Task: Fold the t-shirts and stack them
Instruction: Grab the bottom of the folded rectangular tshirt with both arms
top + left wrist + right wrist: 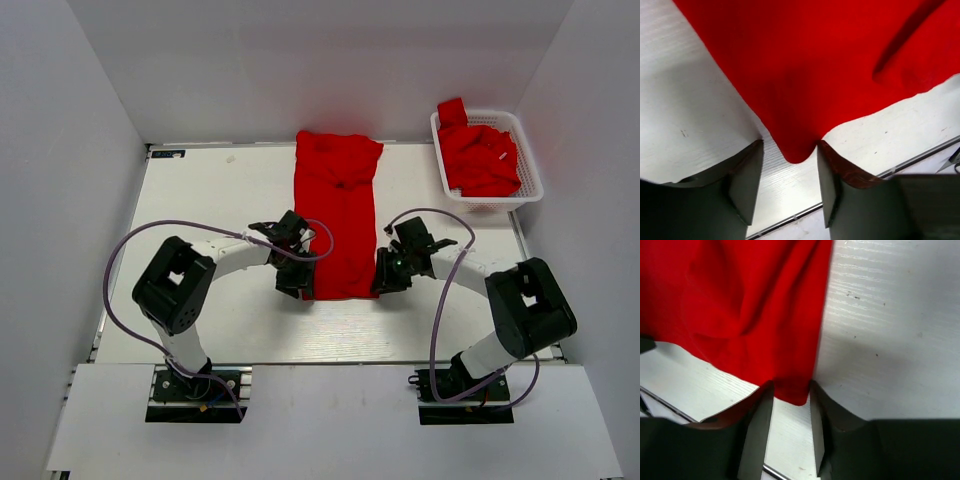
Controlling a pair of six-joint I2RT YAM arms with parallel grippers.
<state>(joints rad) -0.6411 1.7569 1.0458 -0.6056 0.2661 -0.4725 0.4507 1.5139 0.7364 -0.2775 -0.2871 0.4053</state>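
The left end effector (298,282) sits at the near-left corner of the t-shirt (336,205) and the right end effector (386,278) at its near-right corner. In the left wrist view the left end effector (790,146) has its jaws spread, with the corner tip of the red cloth lying in the gap and bare bench showing below it. In the right wrist view the right end effector (791,386) stands the same way, its gap a little narrower. Neither looks clamped yet.

From both tools the t-shirt runs straight away toward the far side. It lies flat as a long narrow strip, its long axis near to far, its near hem level with the two end effectors and its far end close to the far edge of the bench (200,200). Each arm is equally close to its own corner, so neither has the advantage. The coming move looks like a paired pinch on the near hem, followed by a carry along that long axis toward the far end to halve the strip. For that to work, both corners must be caught together and kept level.

Further out, at the far right, a white basket (531,192) holds more red shirts (482,160), crumpled and unfolded, well apart from the strip.
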